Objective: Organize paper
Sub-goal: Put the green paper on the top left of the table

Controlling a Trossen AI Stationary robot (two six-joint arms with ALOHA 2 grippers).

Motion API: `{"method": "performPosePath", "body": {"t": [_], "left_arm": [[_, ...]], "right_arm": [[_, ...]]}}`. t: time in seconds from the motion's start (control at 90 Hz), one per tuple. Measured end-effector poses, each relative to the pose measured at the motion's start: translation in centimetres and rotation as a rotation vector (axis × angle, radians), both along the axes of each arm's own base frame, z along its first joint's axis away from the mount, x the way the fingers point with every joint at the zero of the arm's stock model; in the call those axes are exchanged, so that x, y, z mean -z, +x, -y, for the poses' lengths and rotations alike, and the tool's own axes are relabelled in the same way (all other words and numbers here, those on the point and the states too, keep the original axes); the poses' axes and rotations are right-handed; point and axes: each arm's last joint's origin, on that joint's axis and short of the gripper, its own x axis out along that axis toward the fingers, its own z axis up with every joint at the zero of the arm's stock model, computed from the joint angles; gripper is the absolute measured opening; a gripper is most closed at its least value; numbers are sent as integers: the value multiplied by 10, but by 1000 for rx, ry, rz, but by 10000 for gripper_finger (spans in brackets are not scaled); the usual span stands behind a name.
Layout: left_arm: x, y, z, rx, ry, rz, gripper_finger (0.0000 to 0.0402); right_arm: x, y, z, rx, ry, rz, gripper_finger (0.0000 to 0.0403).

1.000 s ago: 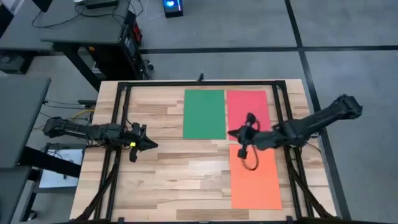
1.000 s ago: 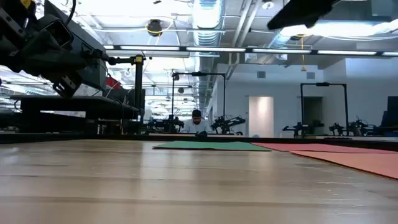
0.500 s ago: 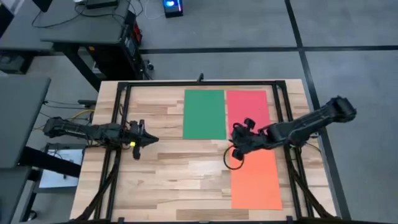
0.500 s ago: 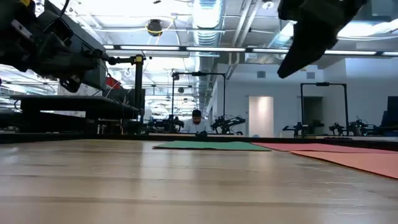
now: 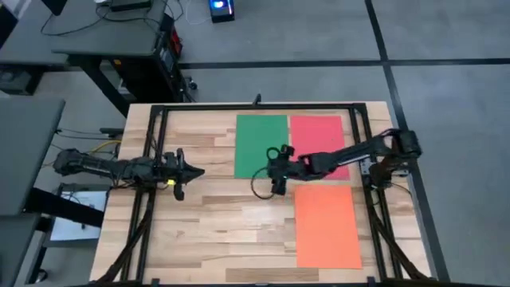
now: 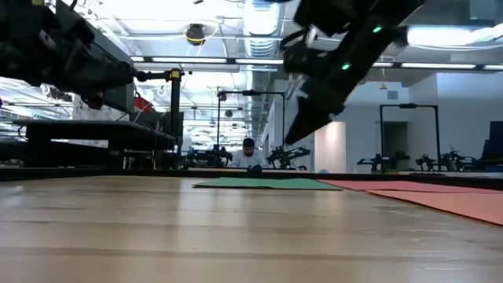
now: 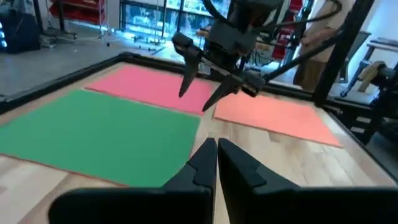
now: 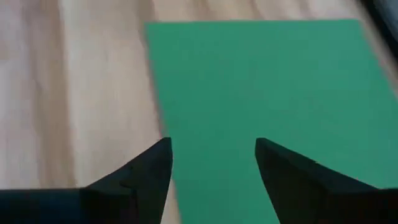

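Green paper [image 5: 261, 146] under parted right claw [image 5: 276, 171].

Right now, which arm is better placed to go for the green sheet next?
The right. Its tool is open and hangs over the near corner of the green sheet, with that sheet filling its wrist view. The left tool is shut and sits off to the side over bare table.

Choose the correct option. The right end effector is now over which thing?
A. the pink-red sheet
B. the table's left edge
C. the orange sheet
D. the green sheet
D: in the high view the right end effector sits at the near right corner of the green sheet, and its wrist view shows open fingers over green paper.
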Motion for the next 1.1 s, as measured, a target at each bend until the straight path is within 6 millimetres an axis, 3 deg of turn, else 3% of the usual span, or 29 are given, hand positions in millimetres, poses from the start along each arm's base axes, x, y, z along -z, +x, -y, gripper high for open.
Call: {"method": "performPosePath", "body": {"t": [0.222, 0.5, 0.933, 1.1], "left_arm": [[-1, 5, -1, -52, 0, 0, 0], [-5, 17, -7, -112, 65, -29, 0], [-53, 46, -23, -148, 216, -54, 0], [-60, 56, -29, -179, 253, -82, 0]], "right_arm": [[21, 24, 6, -43, -6, -66, 214], [30, 27, 5, -25, 16, -75, 214], [38, 30, 5, -5, 23, -75, 214], [44, 30, 6, -9, 17, -99, 214]]}}
